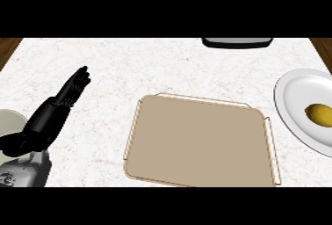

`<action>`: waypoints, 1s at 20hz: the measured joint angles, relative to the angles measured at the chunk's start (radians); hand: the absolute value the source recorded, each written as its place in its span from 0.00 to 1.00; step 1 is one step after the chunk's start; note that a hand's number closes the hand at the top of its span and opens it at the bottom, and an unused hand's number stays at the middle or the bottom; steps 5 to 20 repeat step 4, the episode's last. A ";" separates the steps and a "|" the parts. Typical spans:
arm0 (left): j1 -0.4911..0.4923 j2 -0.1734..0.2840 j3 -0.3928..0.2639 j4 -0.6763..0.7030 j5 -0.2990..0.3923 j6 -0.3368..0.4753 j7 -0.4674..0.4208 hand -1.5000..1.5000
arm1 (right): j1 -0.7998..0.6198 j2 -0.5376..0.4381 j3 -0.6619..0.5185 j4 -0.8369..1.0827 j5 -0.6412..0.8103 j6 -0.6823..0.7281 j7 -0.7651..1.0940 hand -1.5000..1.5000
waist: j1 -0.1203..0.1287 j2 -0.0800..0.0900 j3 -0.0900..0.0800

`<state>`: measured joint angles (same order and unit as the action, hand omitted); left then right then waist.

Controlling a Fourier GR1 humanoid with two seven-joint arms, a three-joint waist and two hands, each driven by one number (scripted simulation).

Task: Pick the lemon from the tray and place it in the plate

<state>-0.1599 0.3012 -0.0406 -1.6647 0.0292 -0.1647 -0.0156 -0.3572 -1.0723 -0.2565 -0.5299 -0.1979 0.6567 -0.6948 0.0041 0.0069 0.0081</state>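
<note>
Left hand [62, 103] rests open at my left, holding nothing, since the lemon [319, 114] sits on the plate [292, 94], off the tray [201, 140].

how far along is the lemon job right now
Done, by the look of it: the lemon lies on the white plate at the right edge, and the tan tray holds nothing. In hand: nothing; the left hand rests open at the left, fingers straight, and the right hand is out of view. Left: nothing visible.
</note>
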 measured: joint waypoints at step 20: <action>0.007 -0.007 -0.005 0.002 -0.007 0.003 -0.008 0.50 | 0.023 -0.023 0.008 -0.024 -0.019 0.011 0.009 0.00 | 0.001 0.001 0.001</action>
